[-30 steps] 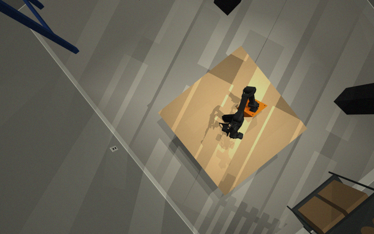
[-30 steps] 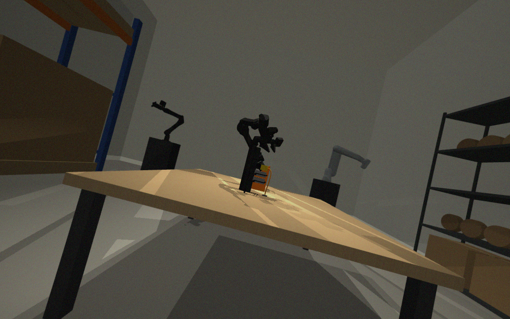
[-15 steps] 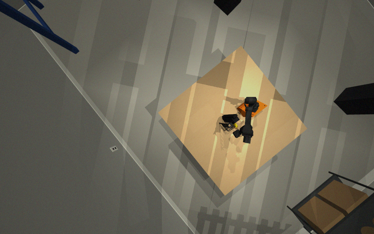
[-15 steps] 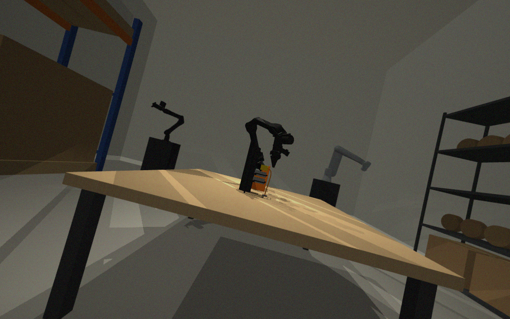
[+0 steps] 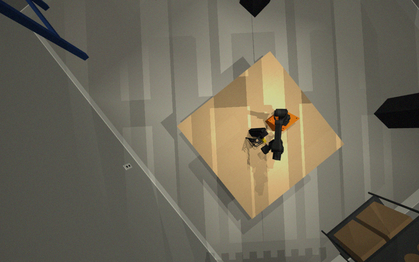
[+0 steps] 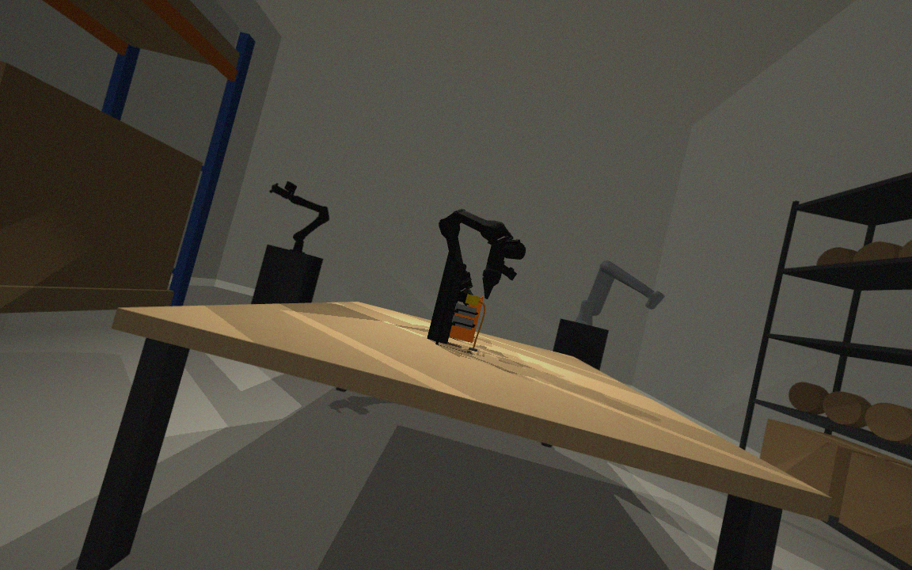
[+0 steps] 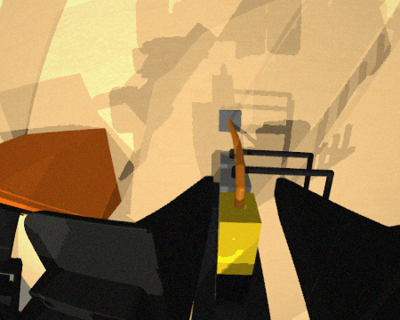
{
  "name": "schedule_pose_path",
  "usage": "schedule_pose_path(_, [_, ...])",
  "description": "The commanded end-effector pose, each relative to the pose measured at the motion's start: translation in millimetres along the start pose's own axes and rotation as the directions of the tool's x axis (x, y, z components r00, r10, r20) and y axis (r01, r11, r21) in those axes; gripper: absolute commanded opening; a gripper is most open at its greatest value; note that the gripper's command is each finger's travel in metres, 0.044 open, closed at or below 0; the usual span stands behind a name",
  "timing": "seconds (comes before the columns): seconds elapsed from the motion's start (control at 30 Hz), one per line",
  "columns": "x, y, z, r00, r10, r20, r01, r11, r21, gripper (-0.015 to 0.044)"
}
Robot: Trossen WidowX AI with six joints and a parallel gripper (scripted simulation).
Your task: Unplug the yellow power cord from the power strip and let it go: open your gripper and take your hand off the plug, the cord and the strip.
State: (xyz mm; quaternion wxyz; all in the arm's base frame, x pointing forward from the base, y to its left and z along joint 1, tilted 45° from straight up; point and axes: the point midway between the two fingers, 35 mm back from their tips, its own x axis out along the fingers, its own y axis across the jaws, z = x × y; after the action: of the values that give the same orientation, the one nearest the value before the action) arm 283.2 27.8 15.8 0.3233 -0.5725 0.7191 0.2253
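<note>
Boxy yellow plug (image 7: 238, 234) (thin orange cord (image 7: 238, 163))

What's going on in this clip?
A single black arm on a wooden table is going after a yellow plug seated in an upright black power strip. The gripper hangs just above the plug, fingers partly open to either side of it, holding nothing. The orange cord runs from the plug down toward the table. The plug looks seated; no pull yet.

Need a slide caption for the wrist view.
Open claw straddles the yellow plug, orange cord running ahead over the table.
</note>
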Motion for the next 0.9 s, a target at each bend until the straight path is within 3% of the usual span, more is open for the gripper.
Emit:
schedule_pose_path(0.0, [-1,-1,-8,1.0,-0.005,-0.002,0.005,1.0,-0.004,0.016])
schedule_pose_path(0.87, [4,0,-37,1.0,-0.005,-0.005,0.005,1.0,-0.004,0.016])
